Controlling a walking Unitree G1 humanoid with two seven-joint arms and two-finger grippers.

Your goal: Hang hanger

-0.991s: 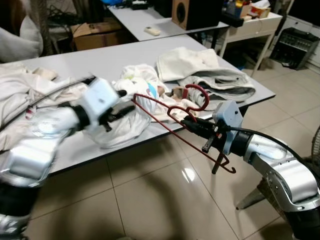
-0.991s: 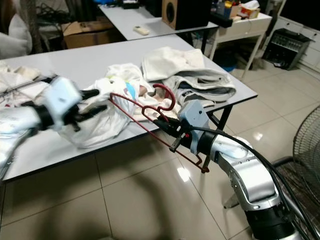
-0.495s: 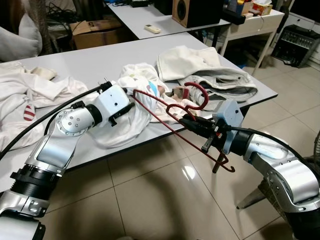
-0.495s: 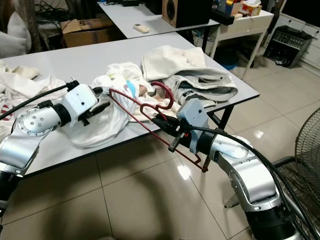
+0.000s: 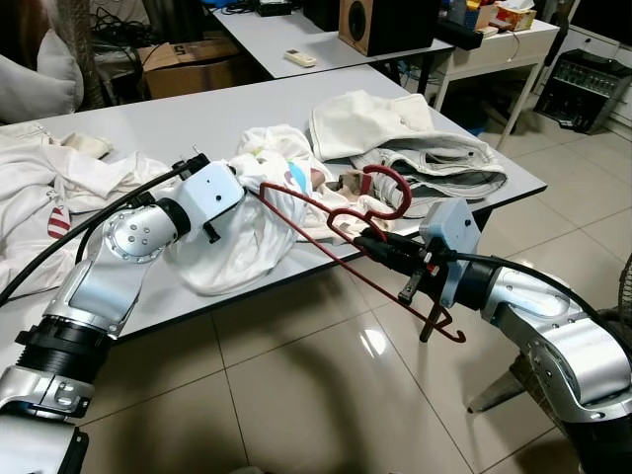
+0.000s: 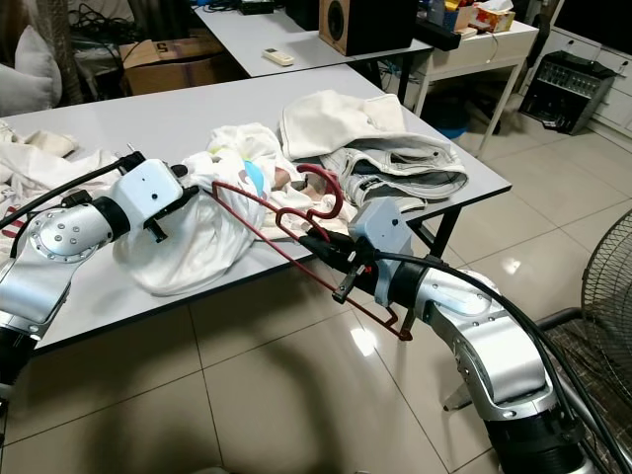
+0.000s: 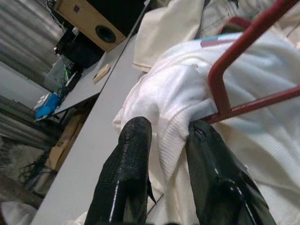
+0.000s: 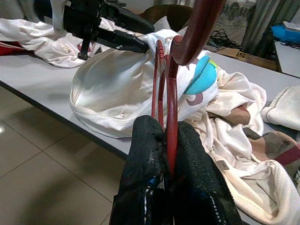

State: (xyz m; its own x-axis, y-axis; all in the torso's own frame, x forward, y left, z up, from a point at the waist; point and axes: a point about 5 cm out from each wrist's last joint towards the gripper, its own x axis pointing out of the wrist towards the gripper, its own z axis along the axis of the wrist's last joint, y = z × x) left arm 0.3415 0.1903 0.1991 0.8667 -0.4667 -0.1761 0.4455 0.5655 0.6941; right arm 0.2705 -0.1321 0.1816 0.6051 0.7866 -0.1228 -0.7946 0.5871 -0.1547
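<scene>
A red wire hanger [image 5: 314, 211] is held out over the table's front edge, hook [image 5: 393, 188] up. My right gripper [image 5: 367, 240] is shut on its neck, and the wire runs between the fingers [image 8: 150, 140]. A white garment [image 5: 235, 242] lies bunched on the grey table [image 5: 188, 118]. The hanger's far shoulder end [image 7: 219, 89] pokes into its ribbed edge. My left gripper [image 5: 245, 186] is open around that edge of the garment [image 7: 178, 98], right beside the hanger's tip, with cloth loose between its fingers [image 7: 136, 140].
A cream and a grey garment [image 5: 420, 148] lie folded on the table's right end, and more white clothes [image 5: 59, 188] on its left. A speaker [image 5: 380, 25] stands on a second table behind. Tiled floor lies below, with a fan [image 6: 607, 296] at the right.
My left arm has swung in from the left and its gripper is open around the white garment's edge at the hanger's end. The right gripper and hanger have stayed in place.
</scene>
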